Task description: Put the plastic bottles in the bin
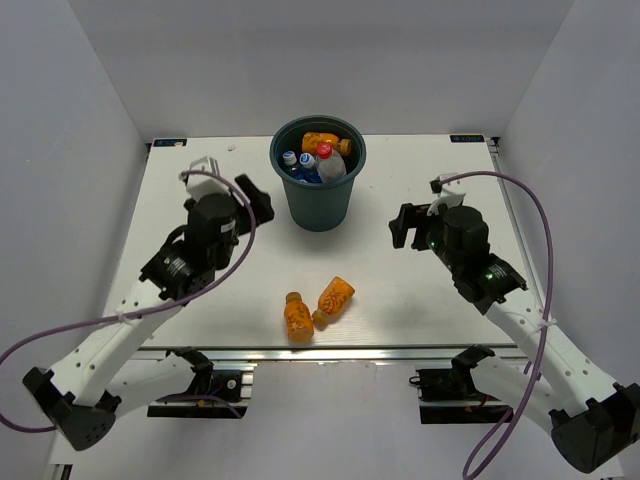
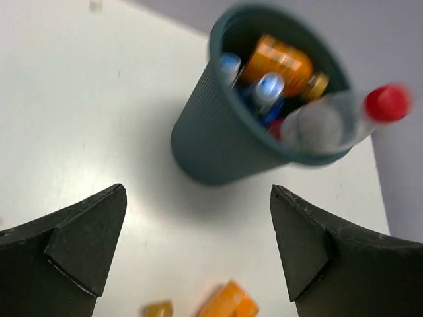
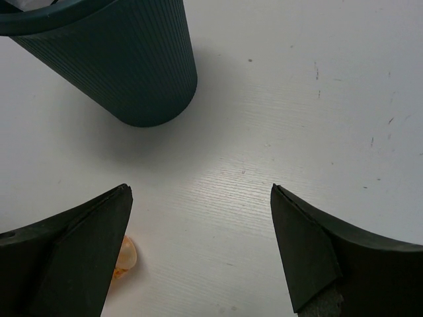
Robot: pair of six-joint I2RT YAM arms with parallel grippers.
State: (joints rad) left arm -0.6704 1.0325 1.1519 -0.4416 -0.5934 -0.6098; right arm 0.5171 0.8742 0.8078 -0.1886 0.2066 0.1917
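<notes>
Bin [image 1: 318,208] at far-centre of table [image 1: 410,310], at least 4 bottles inside: 1 orange [image 1: 326,142], 2 blue-capped [image 1: 297,160], 1 red-capped [image 1: 327,158]. Remaining: 2 loose bottles lying at centre close to near edge, touching or nearly so: bottle A [image 1: 297,317], bottle B [image 1: 336,296]. Left gripper [image 2: 198,218] wide, empty, hovering left of bin. Right gripper [image 3: 201,218] wide, empty, right of bin. Judgement: roughly 2/3 done, 2 picks left.
</notes>
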